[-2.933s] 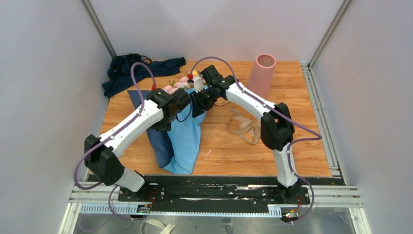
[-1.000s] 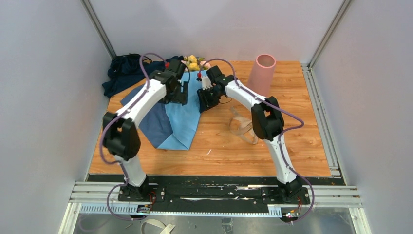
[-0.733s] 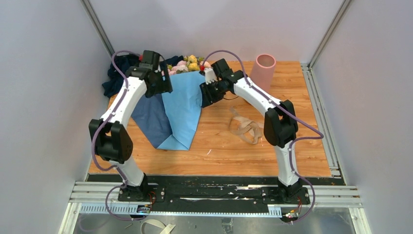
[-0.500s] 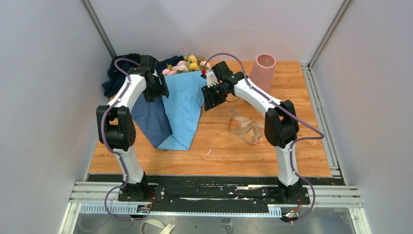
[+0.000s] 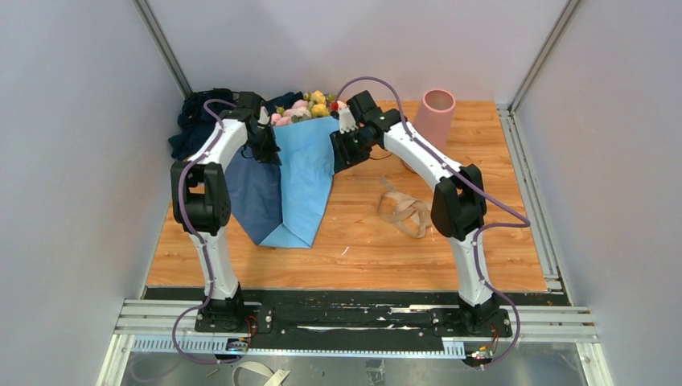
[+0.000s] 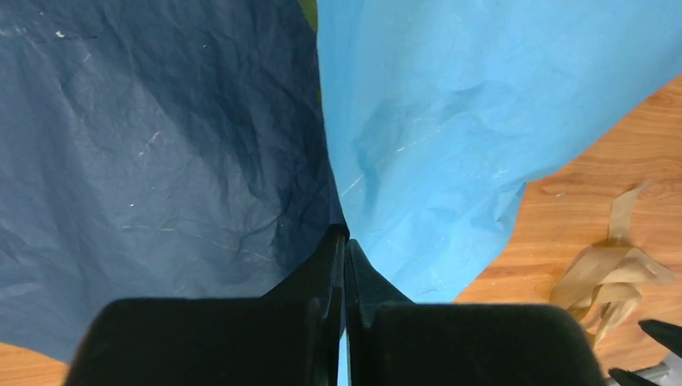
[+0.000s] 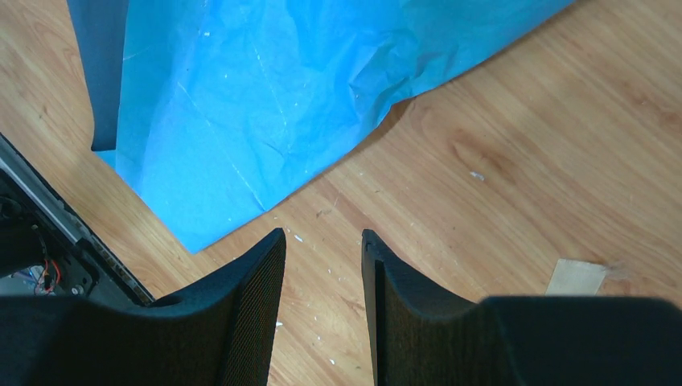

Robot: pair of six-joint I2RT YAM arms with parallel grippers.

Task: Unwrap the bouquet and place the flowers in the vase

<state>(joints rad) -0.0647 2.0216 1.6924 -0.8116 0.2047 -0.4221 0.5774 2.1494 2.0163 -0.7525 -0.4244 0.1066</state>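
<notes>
The bouquet lies still wrapped at the back of the table. Its pink and yellow flowers (image 5: 310, 105) lie at the top of the blue paper wrap (image 5: 306, 181), which spreads toward me, light blue on the right and dark blue on the left. My left gripper (image 5: 268, 149) is shut on the wrap where the two shades meet (image 6: 344, 240). My right gripper (image 5: 338, 153) hangs open by the wrap's right edge, over bare wood (image 7: 323, 241), holding nothing. The pink vase (image 5: 434, 117) stands upright at the back right.
A tan raffia ribbon (image 5: 406, 211) lies loose on the wood right of the wrap, also seen in the left wrist view (image 6: 611, 273). A dark navy cloth heap (image 5: 197, 119) sits in the back left corner. Grey walls close in on both sides.
My left arm swung to the back left, came back to the wrap and shut its jaws on the paper. The wrap now lies farther back. The right gripper moved a little sideways.
</notes>
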